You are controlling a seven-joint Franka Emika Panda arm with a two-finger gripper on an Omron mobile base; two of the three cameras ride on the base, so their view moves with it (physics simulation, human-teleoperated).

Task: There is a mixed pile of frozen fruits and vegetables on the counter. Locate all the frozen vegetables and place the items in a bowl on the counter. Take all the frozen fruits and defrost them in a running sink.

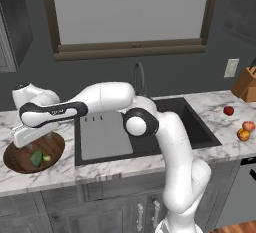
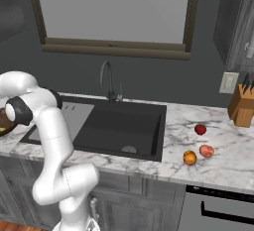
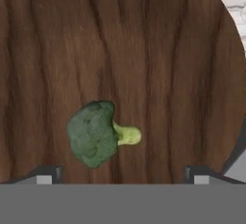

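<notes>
White marble counter point(image 1: 220, 104) with a black sink point(image 1: 192, 127) set below a window. At the counter's left end stands the wooden bowl point(image 1: 15, 159), holding a dark green lump point(image 1: 36, 158) with a pale yellow-green piece point(image 1: 46, 158) beside it. The gripper point(image 3: 122, 177) hangs directly above the bowl, fingers spread wide and gripping nothing. Right of the sink lie a bright red round item point(image 1: 228, 110), a pinkish-red fruit point(image 1: 248, 125) and an orange fruit point(image 1: 243, 134).
</notes>
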